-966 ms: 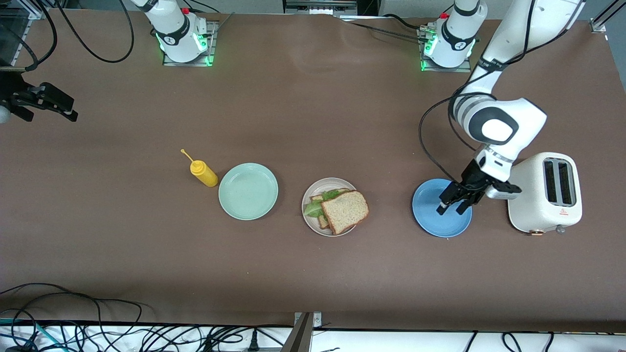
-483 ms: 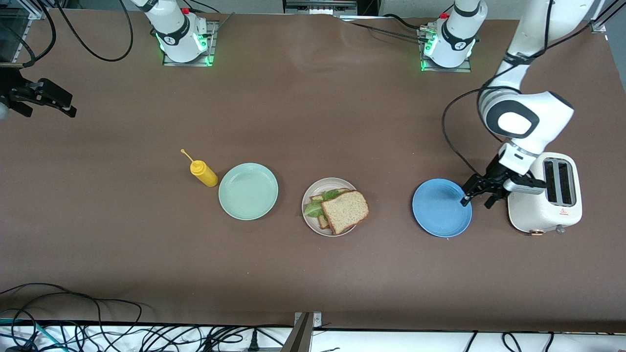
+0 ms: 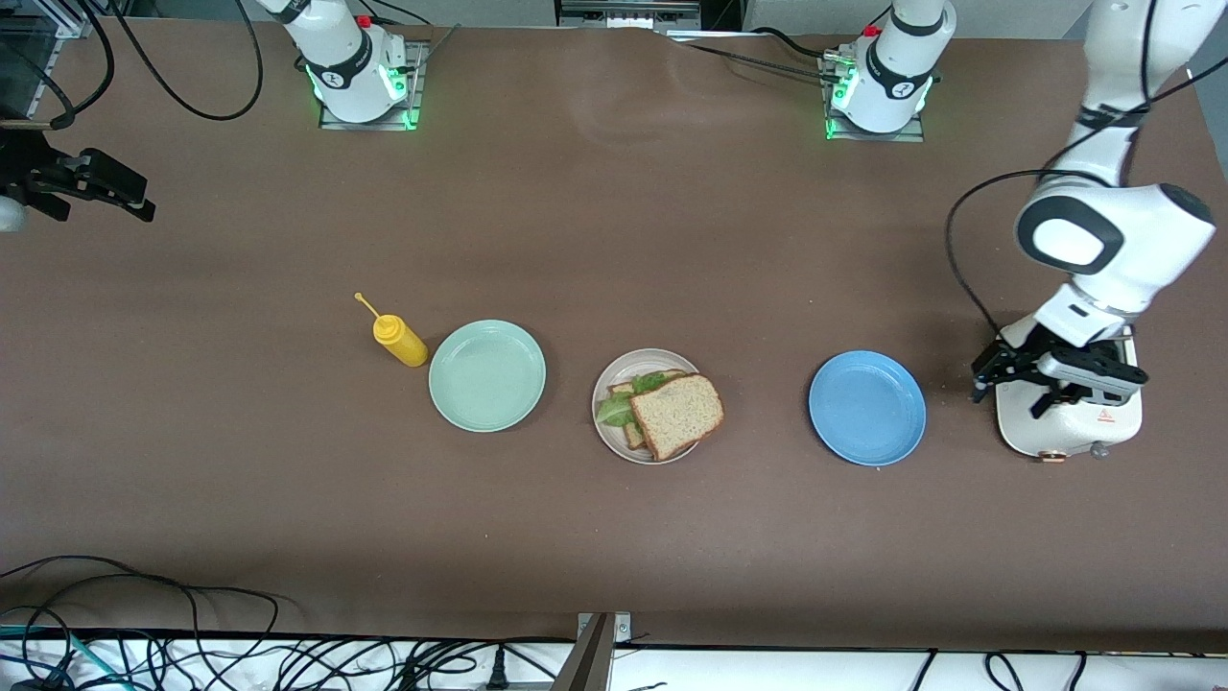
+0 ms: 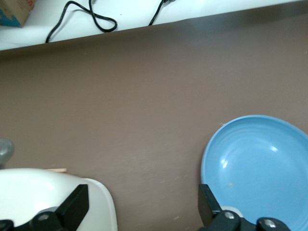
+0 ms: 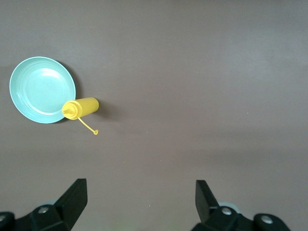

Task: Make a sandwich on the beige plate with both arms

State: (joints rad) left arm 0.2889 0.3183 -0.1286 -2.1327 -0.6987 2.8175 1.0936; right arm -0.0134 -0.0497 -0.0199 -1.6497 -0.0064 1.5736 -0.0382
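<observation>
The sandwich [image 3: 677,415] lies on the beige plate [image 3: 628,368] in the middle of the table: a brown bread slice on top, green lettuce [image 3: 614,411] sticking out beside a lower slice. My left gripper [image 3: 1007,398] hangs open and empty over the gap between the blue plate [image 3: 866,408] and the toaster [image 3: 1070,427]. In the left wrist view the left gripper [image 4: 142,202] has bare table between its fingers. My right gripper [image 3: 104,206] waits open over the right arm's end of the table, and the right wrist view shows the right gripper [image 5: 139,197] empty.
A mint-green plate [image 3: 486,375] and a yellow squeeze bottle [image 3: 400,342] sit toward the right arm's end from the sandwich; the mint-green plate [image 5: 41,89] and bottle [image 5: 82,107] also show in the right wrist view. The blue plate [image 4: 260,159] and white toaster [image 4: 48,192] flank the left gripper. Cables lie along the near edge.
The left gripper has swung away from over the blue plate to the toaster's side, staying open. The right gripper has drifted slightly toward the bases.
</observation>
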